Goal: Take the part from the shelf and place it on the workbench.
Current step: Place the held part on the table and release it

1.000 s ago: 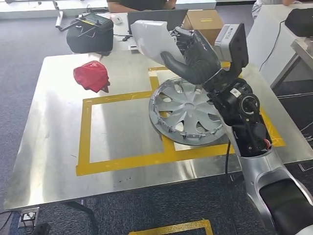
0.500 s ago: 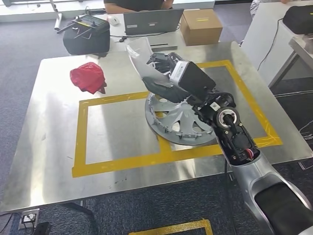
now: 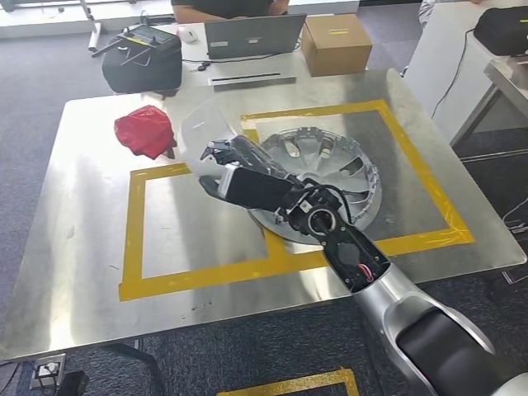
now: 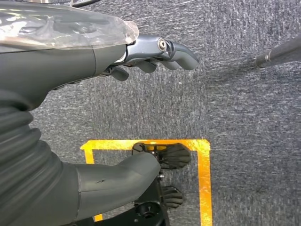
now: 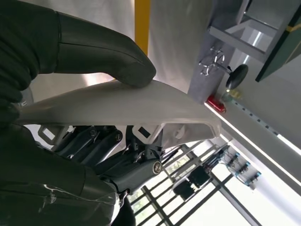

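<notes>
Right hand point(image 3: 227, 177) grips one white curved part point(image 3: 202, 132), thumb point(image 5: 106, 52) pressed on its upper face, fingers point(image 5: 96, 141) beneath. The part is held over the workbench point(image 3: 81, 239), at the boundary of two yellow tape rectangles point(image 3: 134, 239). Left hand point(image 4: 106, 52) hangs over grey carpet, fingers extended, holding nothing. Workbench is bare brushed metal. One silver wheel cover point(image 3: 323, 177) lies at 3 o'clock of the hand; one red bag point(image 3: 143, 130) at 10 o'clock. Beyond the far edge: one black case point(image 3: 142, 58), one laptop point(image 3: 252, 37), one cardboard box point(image 3: 336, 41).
</notes>
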{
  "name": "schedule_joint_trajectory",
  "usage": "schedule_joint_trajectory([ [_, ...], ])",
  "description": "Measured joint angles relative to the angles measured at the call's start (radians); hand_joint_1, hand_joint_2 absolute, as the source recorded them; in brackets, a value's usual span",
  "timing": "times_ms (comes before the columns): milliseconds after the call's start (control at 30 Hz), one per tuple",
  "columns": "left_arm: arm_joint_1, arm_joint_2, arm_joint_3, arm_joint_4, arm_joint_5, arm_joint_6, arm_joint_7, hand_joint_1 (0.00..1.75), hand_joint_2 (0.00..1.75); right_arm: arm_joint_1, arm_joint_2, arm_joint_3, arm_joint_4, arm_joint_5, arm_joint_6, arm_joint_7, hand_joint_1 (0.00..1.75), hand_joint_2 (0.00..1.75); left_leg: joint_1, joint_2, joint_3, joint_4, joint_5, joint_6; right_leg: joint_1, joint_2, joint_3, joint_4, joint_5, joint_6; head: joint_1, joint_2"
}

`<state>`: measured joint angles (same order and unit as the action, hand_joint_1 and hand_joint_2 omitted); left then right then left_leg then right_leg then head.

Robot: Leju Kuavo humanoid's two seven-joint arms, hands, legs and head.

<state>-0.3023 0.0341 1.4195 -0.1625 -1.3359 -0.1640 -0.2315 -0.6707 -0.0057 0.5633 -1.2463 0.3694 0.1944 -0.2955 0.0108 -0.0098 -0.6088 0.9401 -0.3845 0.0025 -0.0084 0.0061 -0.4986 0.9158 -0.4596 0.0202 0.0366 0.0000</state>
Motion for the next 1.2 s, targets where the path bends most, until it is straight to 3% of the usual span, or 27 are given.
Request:
schedule_joint_trajectory([
  [300, -0.001, -0.001, 0.0, 0.0, -0.001, 0.002, 0.0, 0.0, 1.75, -0.015, 0.109, 0.077, 0.153, 0.093, -0.029, -0.058, 1.75, 1.75, 0.001, 0.0, 0.0, 0.0, 0.0, 0.0, 0.001, 0.0, 0.0, 0.0, -0.001, -0.001, -0.002, 0.0],
  [567, -0.015, -0.001, -0.004, 0.0, -0.015, 0.002, 0.003, 0.0, 1.75, -0.033, 0.194, 0.161, 0.35, 0.217, -0.126, -0.148, 1.75, 1.75, 0.001, 0.0, 0.001, 0.0, 0.0, 0.0, 0.001, 0.0, 0.0, 0.0, -0.001, -0.001, -0.002, 0.0],
  [867, -0.022, -0.004, -0.012, 0.0, -0.029, 0.002, 0.01, 0.0, 1.75, -0.034, 0.257, 0.233, 0.509, 0.343, -0.205, -0.162, 1.75, 1.75, 0.001, 0.0, 0.001, 0.0, 0.0, -0.001, 0.001, 0.0, 0.0, 0.0, -0.001, -0.001, -0.002, 0.0],
  [1200, -0.025, -0.006, -0.034, 0.0, -0.044, 0.001, 0.048, 0.0, 1.75, -0.063, 0.28, 0.262, 0.666, 0.39, -0.24, -0.119, 1.75, 1.75, 0.001, 0.0, 0.002, 0.0, 0.0, -0.001, 0.001, 0.0, 0.0, 0.0, -0.001, -0.001, -0.003, 0.0],
])
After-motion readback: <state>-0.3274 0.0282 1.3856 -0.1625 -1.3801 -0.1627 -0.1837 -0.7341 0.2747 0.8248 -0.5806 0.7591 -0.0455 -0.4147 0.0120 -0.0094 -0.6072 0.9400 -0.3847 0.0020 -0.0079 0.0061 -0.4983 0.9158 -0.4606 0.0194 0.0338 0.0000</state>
